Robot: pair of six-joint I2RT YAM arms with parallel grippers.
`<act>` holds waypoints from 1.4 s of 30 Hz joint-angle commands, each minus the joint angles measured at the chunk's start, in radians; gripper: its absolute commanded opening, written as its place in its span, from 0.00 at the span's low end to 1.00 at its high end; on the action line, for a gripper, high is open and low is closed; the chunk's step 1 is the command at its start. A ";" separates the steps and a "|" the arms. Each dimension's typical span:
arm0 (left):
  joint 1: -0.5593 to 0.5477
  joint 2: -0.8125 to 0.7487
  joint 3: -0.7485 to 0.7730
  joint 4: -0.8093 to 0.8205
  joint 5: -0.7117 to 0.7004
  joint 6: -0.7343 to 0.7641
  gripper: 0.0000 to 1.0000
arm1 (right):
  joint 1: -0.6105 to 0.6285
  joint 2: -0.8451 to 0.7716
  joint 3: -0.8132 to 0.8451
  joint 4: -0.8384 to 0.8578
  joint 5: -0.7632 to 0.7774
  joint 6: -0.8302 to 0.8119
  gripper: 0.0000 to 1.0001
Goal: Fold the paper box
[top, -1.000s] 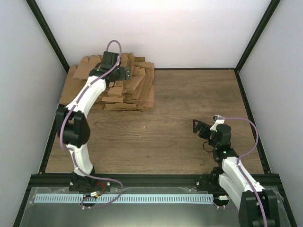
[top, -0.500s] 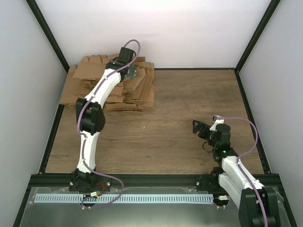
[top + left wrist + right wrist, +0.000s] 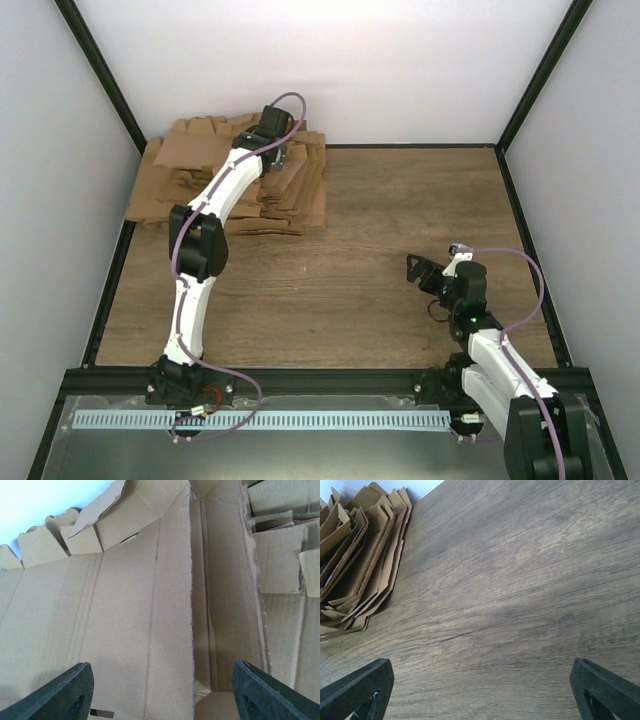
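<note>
The left gripper (image 3: 161,680) hovers over the pile (image 3: 185,165) of cardboard blanks in the upper left of the overhead view. Its jaws are wide apart and hold nothing. The box (image 3: 125,610) is a flat blank with flaps on top of that pile, filling the left wrist view right below the fingers (image 3: 65,690). The right gripper (image 3: 481,680) sits at the lower right, over bare desk (image 3: 400,200), well apart from the pile, jaws spread wide and empty.
</note>
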 commanded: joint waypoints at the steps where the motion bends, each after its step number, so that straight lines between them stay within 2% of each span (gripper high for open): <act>1: -0.002 0.022 0.039 0.004 -0.057 0.020 0.73 | 0.007 0.001 0.047 -0.001 0.013 0.004 1.00; 5: -0.004 0.014 0.047 -0.008 -0.074 0.024 0.60 | 0.007 0.007 0.049 0.001 0.012 0.004 1.00; 10: -0.017 -0.018 0.048 -0.009 -0.116 0.039 0.34 | 0.007 0.013 0.051 0.001 0.014 0.005 1.00; 14: -0.025 -0.040 0.048 -0.006 -0.136 0.044 0.17 | 0.007 0.016 0.052 0.000 0.012 0.004 1.00; 18: -0.031 -0.049 0.048 0.000 -0.152 0.049 0.10 | 0.008 0.016 0.052 0.000 0.011 0.004 1.00; 22: -0.036 -0.054 0.047 -0.002 -0.182 0.057 0.04 | 0.007 0.015 0.052 0.000 0.009 0.005 1.00; 29: -0.057 -0.115 0.050 -0.013 -0.234 0.066 0.04 | 0.008 0.016 0.052 0.001 0.008 0.004 1.00; 36: -0.061 -0.256 0.050 -0.022 -0.250 0.048 0.04 | 0.007 0.013 0.052 -0.001 0.014 0.005 1.00; 39: -0.063 -0.326 0.049 -0.041 -0.206 0.031 0.04 | 0.007 0.012 0.053 -0.006 0.025 0.004 1.00; 42: -0.074 -0.404 0.043 -0.088 -0.085 -0.002 0.04 | 0.007 0.007 0.053 -0.006 0.024 0.004 1.00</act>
